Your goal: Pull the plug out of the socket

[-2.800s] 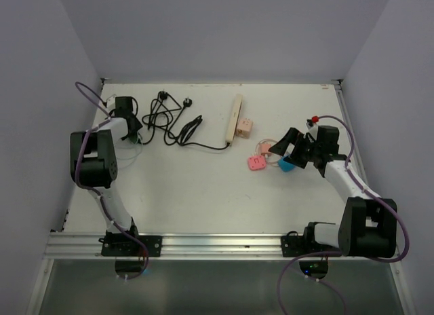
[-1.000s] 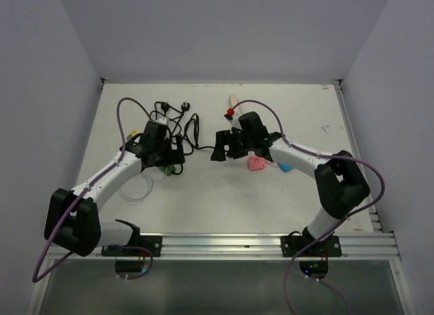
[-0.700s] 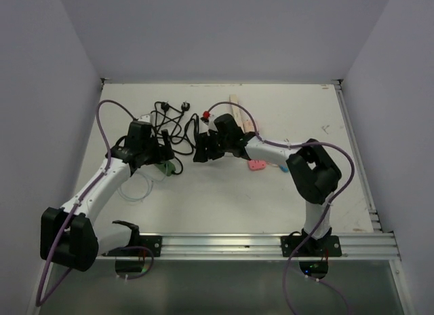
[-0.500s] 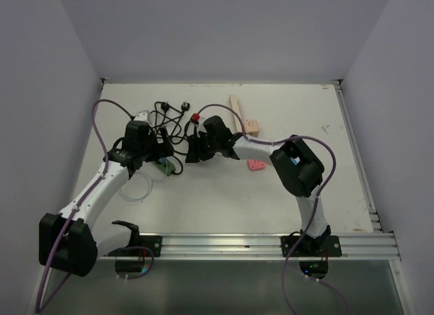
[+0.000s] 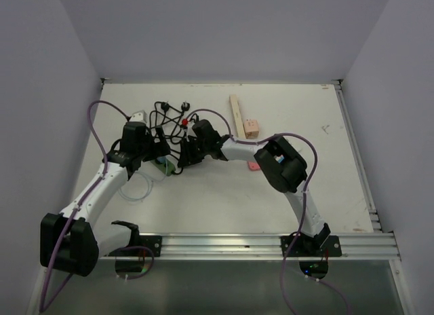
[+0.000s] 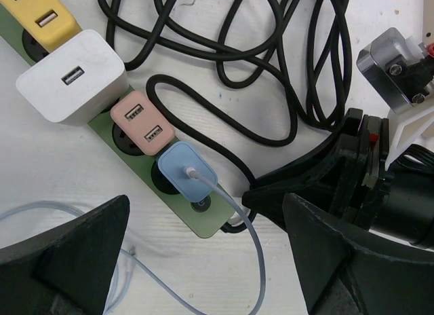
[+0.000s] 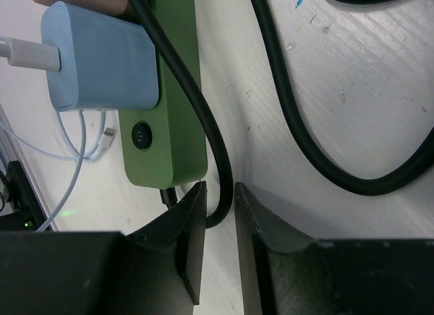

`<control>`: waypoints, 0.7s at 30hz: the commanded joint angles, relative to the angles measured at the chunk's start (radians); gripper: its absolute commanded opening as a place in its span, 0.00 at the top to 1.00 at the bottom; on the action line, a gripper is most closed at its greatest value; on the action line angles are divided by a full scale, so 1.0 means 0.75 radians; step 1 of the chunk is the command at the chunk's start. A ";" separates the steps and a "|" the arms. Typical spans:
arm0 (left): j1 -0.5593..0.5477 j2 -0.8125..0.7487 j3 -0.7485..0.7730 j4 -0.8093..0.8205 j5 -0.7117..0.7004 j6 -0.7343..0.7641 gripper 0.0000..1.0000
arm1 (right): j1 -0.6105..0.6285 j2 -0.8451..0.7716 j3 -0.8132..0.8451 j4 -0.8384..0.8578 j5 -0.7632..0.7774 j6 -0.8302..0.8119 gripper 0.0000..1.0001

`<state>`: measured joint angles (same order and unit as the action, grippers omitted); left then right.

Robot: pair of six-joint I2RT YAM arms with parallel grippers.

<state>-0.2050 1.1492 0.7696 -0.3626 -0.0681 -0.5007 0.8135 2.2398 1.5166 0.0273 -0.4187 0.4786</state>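
Since 0.5 s ago the right end effector (image 7: 219, 189) has slid further left, up to the socket (image 6: 203, 218), which lies on the left of the table (image 5: 224, 199). Fingers nearly together, pinching the black cord (image 7: 203, 118) at the socket's switch end, next to the blue plug (image 6: 188, 171). The left end effector (image 6: 205, 199) hovers over the socket, fingers wide apart.

Matt plastic socket (image 7: 169, 164), perhaps rubbery cord (image 7: 215, 155)
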 commanded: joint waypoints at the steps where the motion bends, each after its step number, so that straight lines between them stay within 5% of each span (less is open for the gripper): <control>1: 0.020 -0.035 -0.014 0.072 -0.042 0.036 0.02 | 0.012 0.039 0.062 0.023 -0.049 0.006 0.73; 7: 0.036 -0.045 -0.016 0.085 -0.077 0.068 0.02 | 0.010 -0.014 -0.005 -0.093 0.079 -0.051 1.00; 21: 0.048 -0.043 -0.073 0.162 -0.081 0.074 0.02 | -0.273 -0.376 -0.431 -0.312 0.286 -0.245 1.00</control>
<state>-0.1768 1.1179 0.7242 -0.3069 -0.1345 -0.4591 0.6739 2.0262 1.2552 -0.0406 -0.3214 0.3763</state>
